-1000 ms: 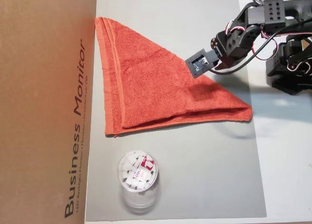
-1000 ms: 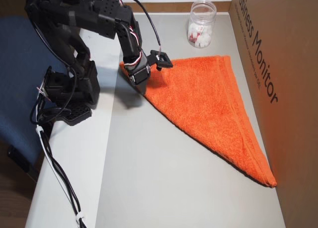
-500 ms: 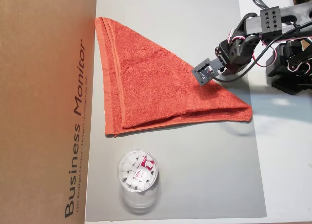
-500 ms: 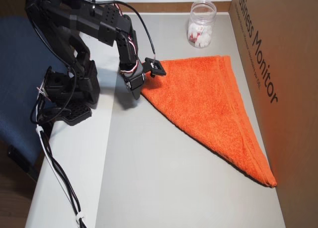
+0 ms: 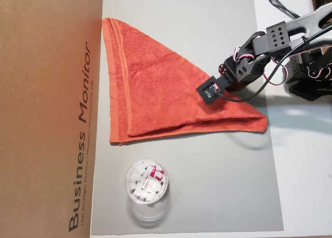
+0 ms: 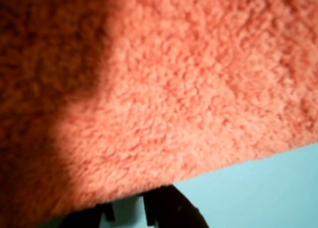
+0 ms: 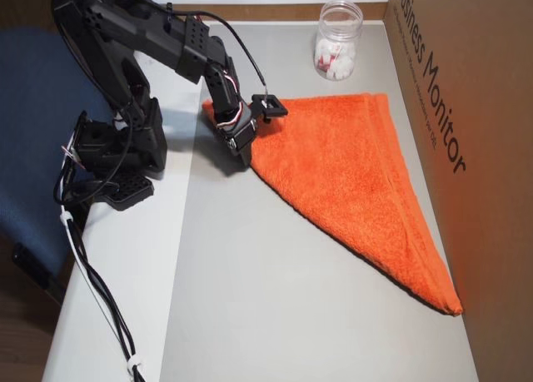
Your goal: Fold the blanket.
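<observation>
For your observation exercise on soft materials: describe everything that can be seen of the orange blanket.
The blanket is orange-red looped terry cloth with a flat woven band along the edge beside the cardboard box. It lies flat on the grey mat, already folded into a two-layer triangle, one point toward the arm. The gripper sits low at its diagonal edge; whether it grips the cloth cannot be told.

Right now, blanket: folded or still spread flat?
Folded once, into a triangle. The blanket shows two stacked layers along its lower edge in an overhead view, and lies on the grey mat.
</observation>
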Robot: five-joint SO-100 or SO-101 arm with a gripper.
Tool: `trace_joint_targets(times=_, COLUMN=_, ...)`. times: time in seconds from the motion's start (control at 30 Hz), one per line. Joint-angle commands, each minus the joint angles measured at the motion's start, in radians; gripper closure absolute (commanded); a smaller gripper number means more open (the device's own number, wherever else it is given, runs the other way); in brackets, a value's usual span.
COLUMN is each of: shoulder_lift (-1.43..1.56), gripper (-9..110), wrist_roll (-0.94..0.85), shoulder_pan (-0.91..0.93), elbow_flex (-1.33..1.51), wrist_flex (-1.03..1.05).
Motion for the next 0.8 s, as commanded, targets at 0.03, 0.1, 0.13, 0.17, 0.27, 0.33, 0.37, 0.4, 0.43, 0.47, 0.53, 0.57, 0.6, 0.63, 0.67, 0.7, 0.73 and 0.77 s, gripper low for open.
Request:
trace_joint_targets(times=0.03, shoulder_lift=-0.025, gripper=102, wrist_roll=0.005, shoulder_pan=-0.046, elbow_flex=-0.025, wrist_flex=-0.069)
trace_joint_targets(times=0.1, shoulder_lift=-0.040, gripper=102, wrist_roll=0.006, shoulder_pan=-0.063, elbow_flex=-0.025, wrist_flex=-0.098)
trace_joint_targets(times=0.13, shoulder_lift=-0.048, gripper=102, wrist_roll=0.006, shoulder_pan=-0.069, elbow_flex=-0.025, wrist_flex=-0.114)
trace_joint_targets(times=0.17, shoulder_lift=-0.055, gripper=102, wrist_roll=0.006, shoulder_pan=-0.077, elbow_flex=-0.025, wrist_flex=-0.127)
trace_joint_targets(times=0.27, shoulder_lift=-0.063, gripper=102, wrist_roll=0.006, shoulder_pan=-0.091, elbow_flex=-0.026, wrist_flex=-0.150)
trace_joint_targets(times=0.33, shoulder_lift=-0.064, gripper=102, wrist_roll=0.006, shoulder_pan=-0.091, elbow_flex=-0.026, wrist_flex=-0.150)
trace_joint_targets(times=0.37, shoulder_lift=-0.064, gripper=102, wrist_roll=0.006, shoulder_pan=-0.091, elbow_flex=-0.026, wrist_flex=-0.150)
trace_joint_targets(times=0.4, shoulder_lift=-0.064, gripper=102, wrist_roll=0.006, shoulder_pan=-0.091, elbow_flex=-0.026, wrist_flex=-0.150)
trace_joint_targets(times=0.43, shoulder_lift=-0.064, gripper=102, wrist_roll=0.006, shoulder_pan=-0.091, elbow_flex=-0.026, wrist_flex=-0.150)
trace_joint_targets(times=0.47, shoulder_lift=-0.064, gripper=102, wrist_roll=0.006, shoulder_pan=-0.091, elbow_flex=-0.026, wrist_flex=-0.150)
trace_joint_targets(times=0.53, shoulder_lift=-0.055, gripper=102, wrist_roll=0.006, shoulder_pan=-0.091, elbow_flex=-0.025, wrist_flex=-0.150)
trace_joint_targets(times=0.57, shoulder_lift=-0.049, gripper=102, wrist_roll=0.006, shoulder_pan=-0.092, elbow_flex=-0.025, wrist_flex=-0.143)
trace_joint_targets(times=0.6, shoulder_lift=-0.040, gripper=102, wrist_roll=0.006, shoulder_pan=-0.097, elbow_flex=-0.025, wrist_flex=-0.138)
trace_joint_targets(times=0.63, shoulder_lift=-0.018, gripper=101, wrist_roll=0.006, shoulder_pan=-0.101, elbow_flex=-0.025, wrist_flex=-0.135)
trace_joint_targets(times=0.67, shoulder_lift=0.015, gripper=101, wrist_roll=0.003, shoulder_pan=-0.104, elbow_flex=-0.018, wrist_flex=-0.133)
trace_joint_targets(times=0.7, shoulder_lift=0.049, gripper=101, wrist_roll=-0.005, shoulder_pan=-0.104, elbow_flex=-0.009, wrist_flex=-0.133)
trace_joint_targets(times=0.73, shoulder_lift=0.080, gripper=101, wrist_roll=-0.009, shoulder_pan=-0.104, elbow_flex=0.000, wrist_flex=-0.130)
trace_joint_targets(times=0.77, shoulder_lift=0.114, gripper=101, wrist_roll=-0.011, shoulder_pan=-0.106, elbow_flex=0.018, wrist_flex=-0.126)
